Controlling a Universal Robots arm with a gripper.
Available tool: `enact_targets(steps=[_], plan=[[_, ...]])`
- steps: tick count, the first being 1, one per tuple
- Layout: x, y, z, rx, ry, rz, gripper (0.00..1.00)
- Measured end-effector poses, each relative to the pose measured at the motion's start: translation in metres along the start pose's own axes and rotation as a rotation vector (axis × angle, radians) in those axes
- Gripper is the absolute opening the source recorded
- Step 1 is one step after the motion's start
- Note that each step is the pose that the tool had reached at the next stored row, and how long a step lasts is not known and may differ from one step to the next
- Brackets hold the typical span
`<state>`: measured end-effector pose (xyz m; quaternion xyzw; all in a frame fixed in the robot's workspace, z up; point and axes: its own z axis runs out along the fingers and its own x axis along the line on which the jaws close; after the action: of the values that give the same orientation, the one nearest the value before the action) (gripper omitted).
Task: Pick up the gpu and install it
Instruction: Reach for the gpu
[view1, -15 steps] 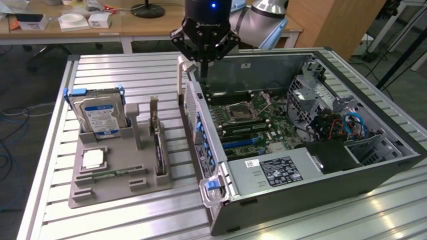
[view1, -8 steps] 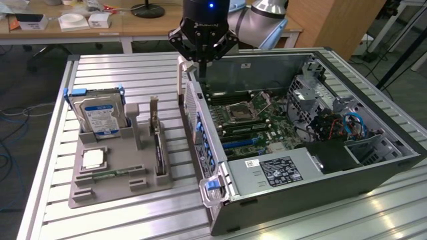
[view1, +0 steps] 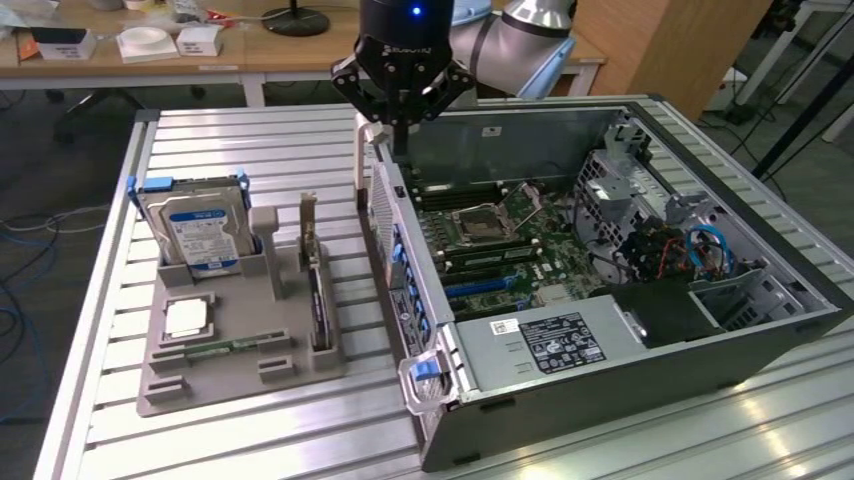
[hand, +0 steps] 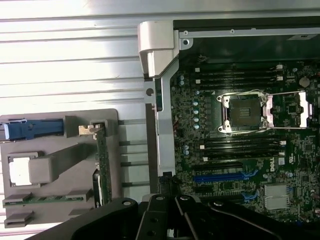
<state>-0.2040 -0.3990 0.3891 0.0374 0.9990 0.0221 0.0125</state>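
Observation:
The gpu (view1: 316, 300) is a thin dark card standing on edge in a slot of the grey holder (view1: 227, 385), its metal bracket at the far end. In the wrist view the gpu (hand: 102, 162) is a narrow green-dark strip in that same holder (hand: 60, 172). My gripper (view1: 399, 128) hangs shut with nothing in it above the left wall of the open computer case (view1: 400, 250), well away from the card. Its black linkages (hand: 170, 220) show in the wrist view. A blue expansion slot (view1: 483, 285) lies on the motherboard (hand: 225, 176).
The holder also carries an upright silver hard drive (view1: 200, 235), a small square chip (view1: 187, 318) and a memory stick (view1: 230, 347). The case holds a power supply (view1: 554, 340), drive cage and cables (view1: 674, 250). A slatted metal table (view1: 240, 140) lies underneath.

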Motion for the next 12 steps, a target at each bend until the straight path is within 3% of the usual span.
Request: enact_targets(steps=[12], plan=[[0.0060, -0.0005, 0.0000, 0.0000, 0.0000, 0.000, 0.11]])
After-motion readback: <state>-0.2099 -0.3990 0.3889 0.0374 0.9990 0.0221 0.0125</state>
